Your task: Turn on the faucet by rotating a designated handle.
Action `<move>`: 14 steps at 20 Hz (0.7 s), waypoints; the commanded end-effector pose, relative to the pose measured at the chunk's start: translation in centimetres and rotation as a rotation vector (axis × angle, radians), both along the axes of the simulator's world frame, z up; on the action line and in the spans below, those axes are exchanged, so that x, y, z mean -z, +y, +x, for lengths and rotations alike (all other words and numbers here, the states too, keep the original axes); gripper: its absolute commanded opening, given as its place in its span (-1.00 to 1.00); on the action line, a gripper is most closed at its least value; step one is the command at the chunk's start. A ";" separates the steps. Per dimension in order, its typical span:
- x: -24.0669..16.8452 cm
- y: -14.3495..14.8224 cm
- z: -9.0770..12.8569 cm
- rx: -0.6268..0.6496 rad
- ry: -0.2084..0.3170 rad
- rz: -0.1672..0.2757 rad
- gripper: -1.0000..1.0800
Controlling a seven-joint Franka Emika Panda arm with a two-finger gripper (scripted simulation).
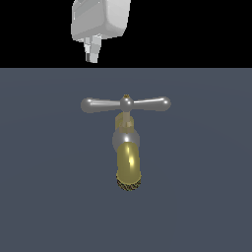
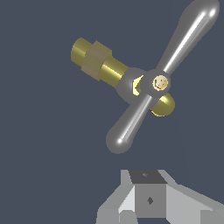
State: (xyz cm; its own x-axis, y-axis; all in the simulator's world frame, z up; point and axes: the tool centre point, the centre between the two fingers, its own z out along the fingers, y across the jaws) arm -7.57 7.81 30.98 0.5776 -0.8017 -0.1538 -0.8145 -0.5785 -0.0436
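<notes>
My fingers [image 1: 92, 55] seemingly closed, empty, short of handle [image 1: 126, 104]; crossbar axis left-right; left bulb [image 1: 88, 105] nearest

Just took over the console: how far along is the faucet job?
Early approach. Done: the gripper hangs above the faucet, off toward the exterior view's left. In hand: nothing; in the wrist view the fingers sit apart from the handle. Left: reach an arm of the crossbar, make contact and rotate it. Whether the jaws are open is unclear.

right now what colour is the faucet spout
Shiny brass-yellow spout, clearest in the exterior view.
</notes>
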 end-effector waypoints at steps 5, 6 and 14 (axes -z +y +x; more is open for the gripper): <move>3.7 1.1 2.0 0.166 0.017 -0.041 -1.00; 4.3 1.3 2.3 0.191 0.018 -0.048 -1.00; 8.3 2.3 4.2 0.376 0.011 -0.110 -1.00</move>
